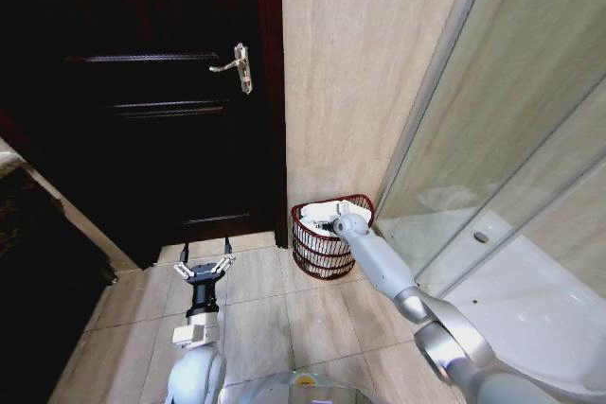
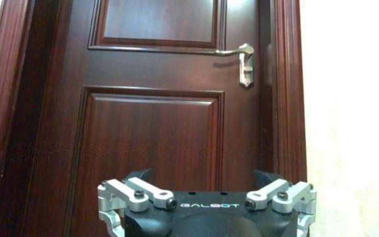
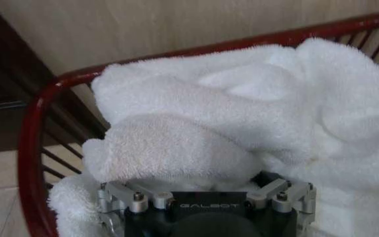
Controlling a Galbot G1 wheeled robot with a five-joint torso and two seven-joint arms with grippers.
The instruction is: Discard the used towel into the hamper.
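Observation:
The hamper (image 1: 323, 258), a small dark red wire basket, stands on the floor against the beige wall, between the door frame and the shower. A white towel (image 1: 320, 212) lies bunched inside it and rises above the rim. My right gripper (image 1: 329, 226) reaches into the hamper's top. In the right wrist view its knuckles are spread wide, and the towel (image 3: 242, 108) is heaped over its fingers inside the red rim (image 3: 31, 133). My left gripper (image 1: 204, 266) hangs open and empty above the floor tiles, facing the door.
A dark wooden door (image 1: 142, 92) with a silver lever handle (image 1: 240, 65) stands shut to the left of the hamper. A glass shower enclosure (image 1: 511, 167) with a white tray takes up the right. Beige floor tiles lie in front of me.

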